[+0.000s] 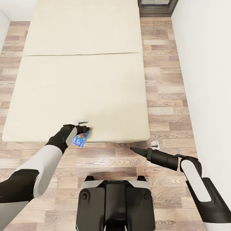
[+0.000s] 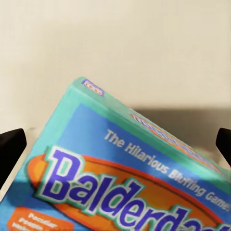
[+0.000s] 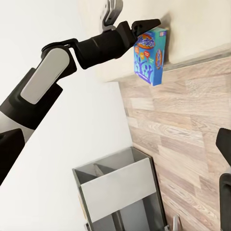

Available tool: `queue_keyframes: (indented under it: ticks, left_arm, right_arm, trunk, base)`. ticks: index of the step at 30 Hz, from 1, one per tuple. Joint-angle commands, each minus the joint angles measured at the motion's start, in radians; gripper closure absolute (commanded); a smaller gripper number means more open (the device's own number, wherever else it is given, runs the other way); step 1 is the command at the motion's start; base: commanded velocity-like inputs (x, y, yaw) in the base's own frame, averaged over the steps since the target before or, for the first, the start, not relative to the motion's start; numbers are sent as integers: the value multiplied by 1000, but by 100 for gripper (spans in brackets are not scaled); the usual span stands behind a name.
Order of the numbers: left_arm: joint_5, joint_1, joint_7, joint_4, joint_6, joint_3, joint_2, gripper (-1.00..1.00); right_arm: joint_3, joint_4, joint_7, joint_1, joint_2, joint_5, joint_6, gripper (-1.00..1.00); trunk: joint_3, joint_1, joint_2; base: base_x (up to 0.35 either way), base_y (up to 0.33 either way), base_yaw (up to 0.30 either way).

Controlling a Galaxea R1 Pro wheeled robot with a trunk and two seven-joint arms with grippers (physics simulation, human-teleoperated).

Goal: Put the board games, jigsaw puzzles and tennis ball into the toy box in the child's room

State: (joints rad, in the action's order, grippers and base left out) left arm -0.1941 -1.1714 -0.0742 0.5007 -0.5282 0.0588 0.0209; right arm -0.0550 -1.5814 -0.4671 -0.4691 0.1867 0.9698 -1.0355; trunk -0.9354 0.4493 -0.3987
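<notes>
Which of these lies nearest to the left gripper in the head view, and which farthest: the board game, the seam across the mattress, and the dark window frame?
1. Board game, under the left gripper at the bed's near edge.
2. Mattress seam, farther up the bed.
3. Window frame, at the room's far end, towards the right.

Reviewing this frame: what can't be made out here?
- Small blue cartoon-printed board game box: head view, upper part hidden by the left gripper; left wrist view, title cut off by the frame edge.
- Right gripper: head view, fingers too much in line to tell whether open.
- Beige mattress bed: head end cropped.
</notes>
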Motion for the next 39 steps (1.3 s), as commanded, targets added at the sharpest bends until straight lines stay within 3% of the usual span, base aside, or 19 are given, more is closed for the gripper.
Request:
queue_keyframes:
  ticks: [1, 17, 26, 30, 34, 36, 39]
  left_arm:
    - [-13, 0, -9, 1, -6, 6, 2, -100]
    - [-12, 1, -9, 2, 13, 3, 8, -100]
    - [-16, 0, -10, 134, 5, -11, 70, -100]
    - [-25, 0, -9, 191, -21, -19, 113, -100]
    - [-47, 2, 16, 267, -101, -72, 159, -100]
    - [-72, 4, 80, 364, -210, -159, 209, -100]
    - [-83, 16, 170, 451, -312, -242, 257, -100]
  right_arm:
    - [0, 0, -9, 0, 0, -8, -1, -100]
    - [0, 0, -8, 0, 0, -8, -1, -100]
    - [0, 0, -9, 0, 0, -8, -1, -100]
    - [0, 0, -8, 0, 0, -8, 0, -100]
    - [0, 0, -8, 0, 0, -8, 0, -100]
    - [0, 0, -8, 0, 0, -8, 0, -100]
    - [1, 0, -9, 0, 0, -8, 0, -100]
  trunk:
    - [-1, 1, -1]
    - [-1, 1, -1]
    - [-1, 1, -1]
    - [-1, 1, -1]
    - [-1, 1, -1]
    - [-1, 1, -1]
    - [-1, 1, -1]
  base:
    - [0, 0, 0]
    - [0, 0, 0]
    - [0, 0, 0]
    - [0, 0, 0]
    - [0, 0, 0]
    - [0, 0, 0]
    - [0, 0, 0]
